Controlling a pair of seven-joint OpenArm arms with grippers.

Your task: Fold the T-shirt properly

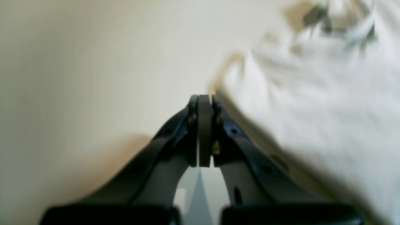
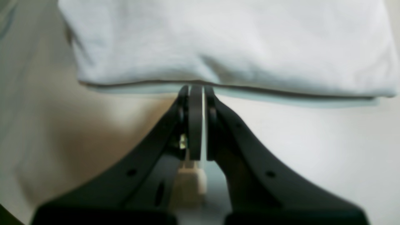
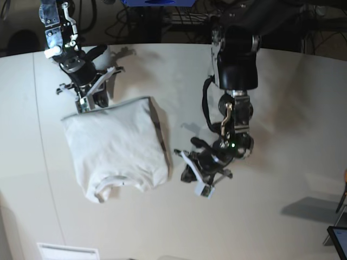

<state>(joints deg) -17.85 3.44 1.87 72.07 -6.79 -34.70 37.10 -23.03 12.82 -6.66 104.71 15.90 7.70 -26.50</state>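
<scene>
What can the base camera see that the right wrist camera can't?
Only the base view shows the whole T-shirt, folded into a rough rectangle with its collar at the near end, plus the left end effector shut, just off the shirt's edge, and cables at the back. Only the right wrist view shows, up close, the layered folded edge of the shirt right at the tip of the right end effector, whose jaws are shut. Both show the white shirt, the right end effector and the off-white table.
</scene>
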